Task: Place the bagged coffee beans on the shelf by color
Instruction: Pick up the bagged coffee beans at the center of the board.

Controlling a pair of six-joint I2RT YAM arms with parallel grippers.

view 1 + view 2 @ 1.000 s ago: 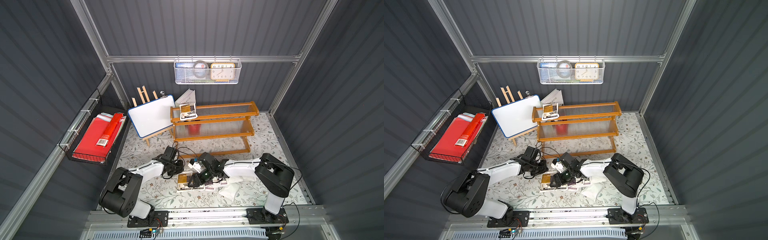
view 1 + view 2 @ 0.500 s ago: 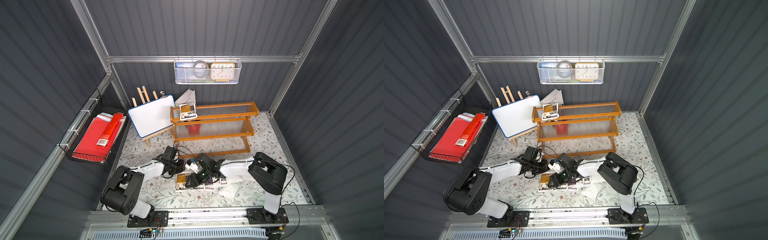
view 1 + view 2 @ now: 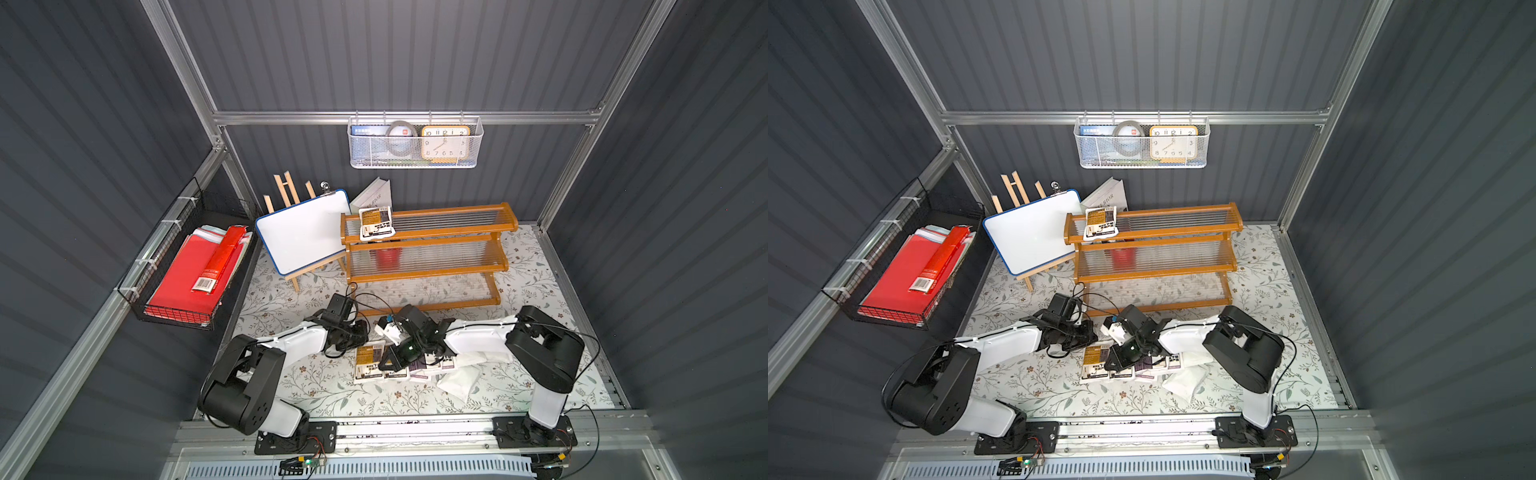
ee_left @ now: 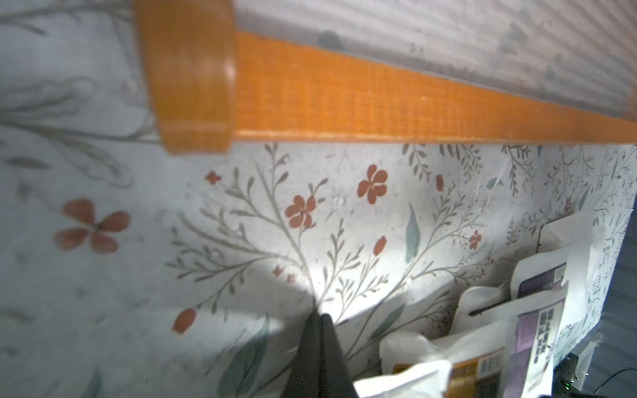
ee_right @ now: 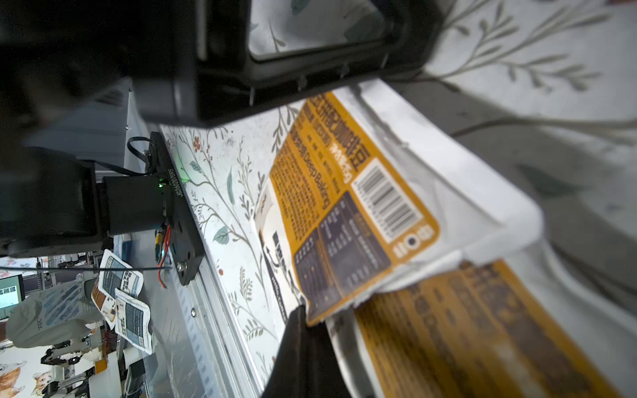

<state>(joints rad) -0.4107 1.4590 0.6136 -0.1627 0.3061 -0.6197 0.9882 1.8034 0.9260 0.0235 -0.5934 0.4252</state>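
Since a second ago my right gripper (image 5: 300, 318) has stayed at about the same place on the pile and closed fully. Its fingertips meet the edge of an orange-brown pouch (image 5: 348, 206); I cannot tell whether that edge is pinched. Left gripper (image 4: 319, 317): fingers together, empty, near the bottom rail of the shelf (image 3: 428, 273). The other pouches (image 3: 432, 368) lie just beside it on the floral mat (image 3: 324, 386). A second orange-brown pouch (image 3: 376, 223) rests on the top tier.
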